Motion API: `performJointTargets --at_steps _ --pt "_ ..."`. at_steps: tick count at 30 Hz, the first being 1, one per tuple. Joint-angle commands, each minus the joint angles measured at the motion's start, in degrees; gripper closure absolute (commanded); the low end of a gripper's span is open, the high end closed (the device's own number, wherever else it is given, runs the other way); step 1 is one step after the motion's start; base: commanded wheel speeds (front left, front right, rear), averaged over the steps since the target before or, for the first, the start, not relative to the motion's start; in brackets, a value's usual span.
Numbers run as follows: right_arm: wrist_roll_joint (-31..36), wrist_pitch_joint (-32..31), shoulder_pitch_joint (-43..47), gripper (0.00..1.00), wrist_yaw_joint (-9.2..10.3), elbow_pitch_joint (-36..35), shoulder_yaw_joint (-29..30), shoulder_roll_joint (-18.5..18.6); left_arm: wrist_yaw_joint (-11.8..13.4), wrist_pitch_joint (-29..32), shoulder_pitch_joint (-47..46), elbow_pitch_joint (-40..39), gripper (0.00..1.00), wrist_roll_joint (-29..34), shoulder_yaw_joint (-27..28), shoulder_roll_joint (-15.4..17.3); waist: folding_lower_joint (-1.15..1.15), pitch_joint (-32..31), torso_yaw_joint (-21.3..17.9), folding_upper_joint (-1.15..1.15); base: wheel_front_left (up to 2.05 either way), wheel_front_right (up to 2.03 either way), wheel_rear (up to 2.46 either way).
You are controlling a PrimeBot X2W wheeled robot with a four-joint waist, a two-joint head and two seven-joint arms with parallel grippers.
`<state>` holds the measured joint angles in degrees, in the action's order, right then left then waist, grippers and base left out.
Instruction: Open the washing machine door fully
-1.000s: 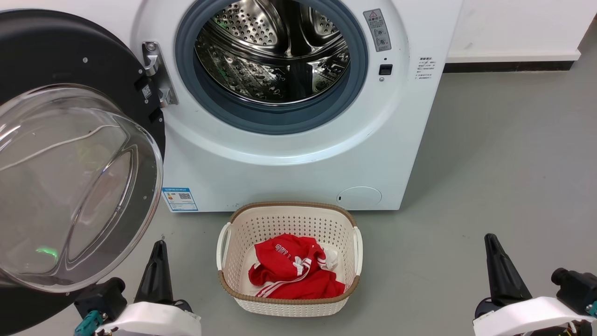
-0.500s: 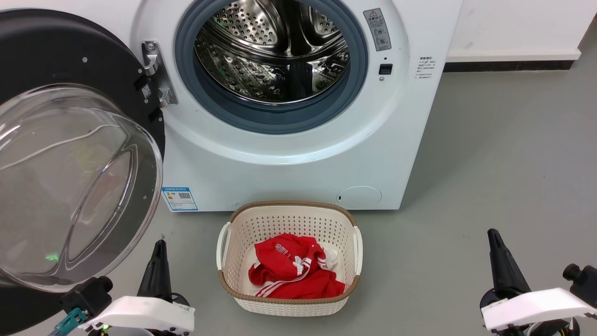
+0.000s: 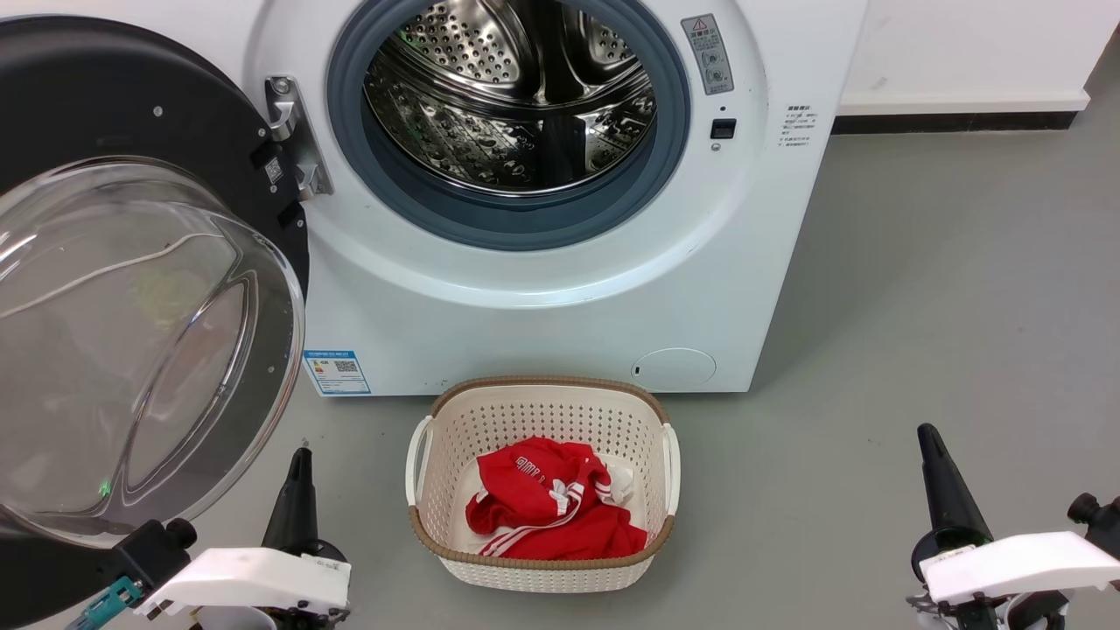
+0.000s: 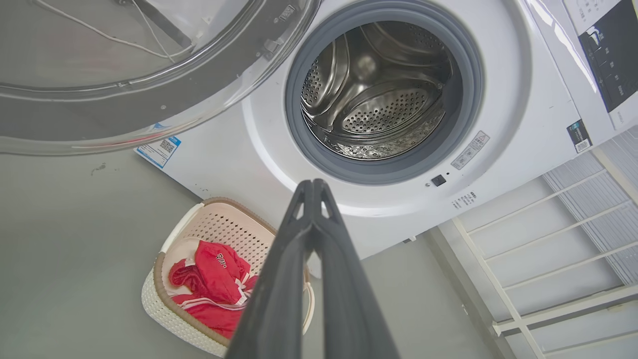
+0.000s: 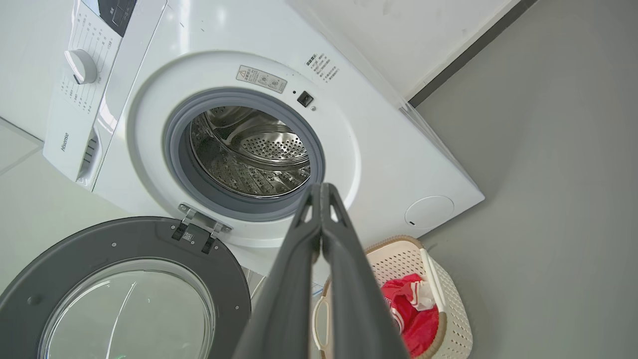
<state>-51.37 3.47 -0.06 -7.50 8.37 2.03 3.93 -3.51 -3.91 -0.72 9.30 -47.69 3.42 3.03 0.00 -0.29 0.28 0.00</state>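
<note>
1. The washing machine door (image 3: 140, 289) hangs wide open at the left of the head view. It is swung out on its metal hinge (image 3: 293, 131), well clear of the opening, with its glass bowl towards the camera. The task looks done or nearly so.
2. The washing machine (image 3: 542, 306) stands at upper centre, its steel drum (image 3: 512, 96) bare inside the blue-grey gasket (image 3: 525, 223).
3. The left hand (image 3: 299, 464) sits at lower left, just below the door's rim and apart from it. Its fingers are pressed together on nothing, probably parked low to keep out of the door's arc.
4. The right hand (image 3: 929, 442) sits at lower right, likewise pressed together and empty, well apart from the machine.
5. A cream laundry basket (image 3: 542, 382) holding a red garment (image 3: 551, 507) stands on the floor (image 3: 919, 306) just before the machine, between the hands. It lies beside the door's sweep, so nothing seems to block it.
</note>
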Motion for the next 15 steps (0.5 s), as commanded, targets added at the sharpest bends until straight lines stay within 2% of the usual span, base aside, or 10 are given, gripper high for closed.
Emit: performJointTargets --at_steps 1,15 --pt "-1.9 -0.4 -1.5 1.00 0.00 -0.2 0.2 0.5 -0.3 0.4 -1.8 -0.4 1.00 -2.0 0.2 0.1 0.00 0.0 0.0 0.00 0.00 0.00 0.00" --pt "-11.6 -2.2 -2.6 1.00 0.00 1.1 0.7 0.5 -1.3 2.8 -2.8 0.9 1.00 -12.1 1.0 0.1 0.00 0.1 -0.1 0.00 0.00 0.00 0.00"
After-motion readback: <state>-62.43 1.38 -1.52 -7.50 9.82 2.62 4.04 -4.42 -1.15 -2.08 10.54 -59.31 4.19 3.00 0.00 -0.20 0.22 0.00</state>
